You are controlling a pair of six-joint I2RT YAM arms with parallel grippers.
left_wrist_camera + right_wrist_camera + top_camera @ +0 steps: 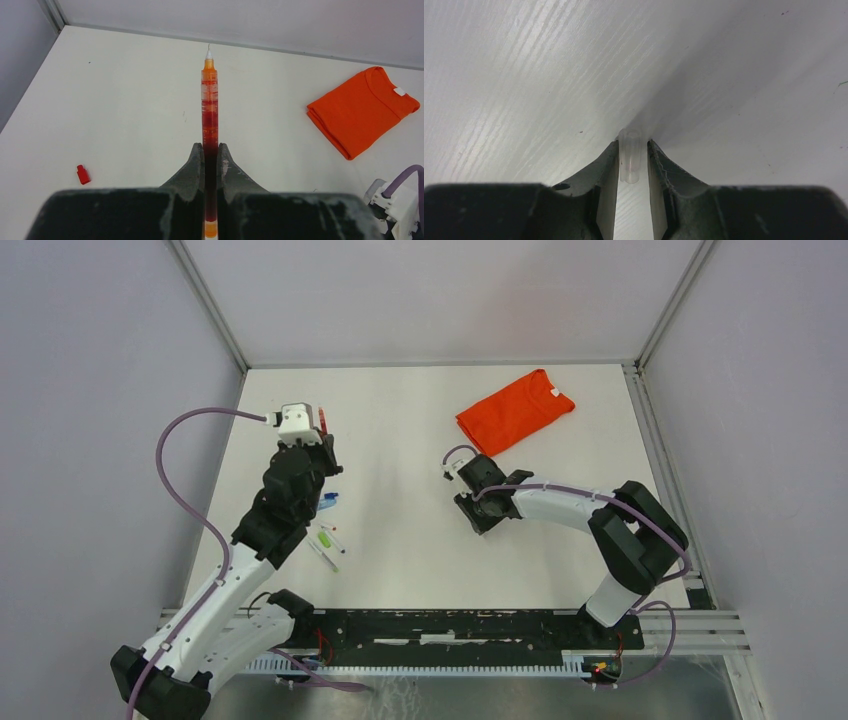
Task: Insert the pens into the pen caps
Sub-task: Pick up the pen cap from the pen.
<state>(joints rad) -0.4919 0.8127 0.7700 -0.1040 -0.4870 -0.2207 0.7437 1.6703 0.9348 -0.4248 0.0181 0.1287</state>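
Left pincer (210, 147) pinches one pen (209, 102); right pincer (632, 146) is part open around one clear cap (629, 162). I count two caps: the clear tube, lying with its long axis along the fingers on the table (125, 100), and a red cap (83, 174) lying loose to the held pen's left. The held pen's long axis is in line with the fingers, its fine tip pointing away from the wrist toward the far wall. Its barrel is clear, the ink red shading to orange near the tip. About three loose pens (327, 540) lie beside my left arm. One folded orange shirt (362, 110) lies far right.
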